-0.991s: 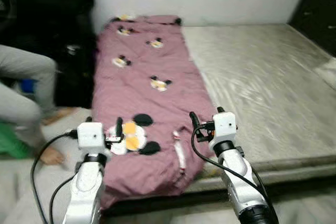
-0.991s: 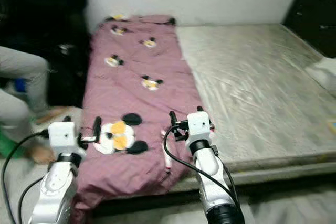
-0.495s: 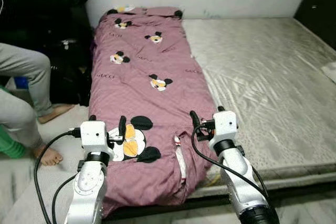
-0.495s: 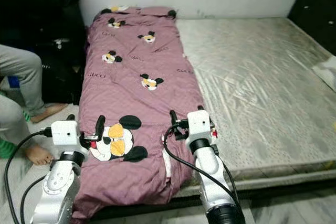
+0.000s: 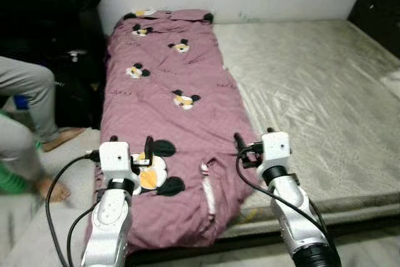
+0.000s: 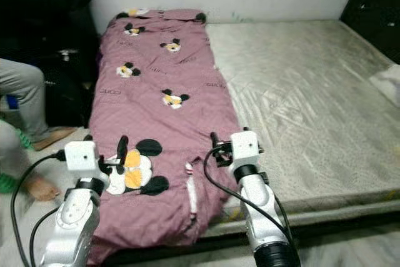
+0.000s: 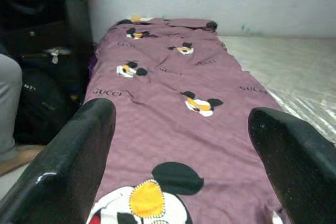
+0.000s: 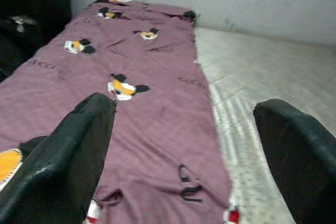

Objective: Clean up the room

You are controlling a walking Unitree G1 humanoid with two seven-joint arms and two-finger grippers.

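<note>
Two claws: left claw [image 5: 130, 154] and right claw [image 5: 252, 148] spread, empty, now nearer lower-centre.
Mauve cartoon-mouse quilt [image 5: 172, 110]: unmoved on grey mattress [image 5: 312, 98] (camera shifted); folding likely unstarted.

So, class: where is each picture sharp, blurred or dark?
Left eye view: the person's foot is smeared, the purple quilt sharper. Right eye view: dark at the black bag. Both wrist views: the black fingers loom close and soft.

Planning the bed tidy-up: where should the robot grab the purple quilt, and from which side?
Probably the quilt's near end, draped over the mattress foot: one corner per pincer, left and right, coming from the foot. Both hover open there, and the slack edge gives cloth to pinch.
</note>
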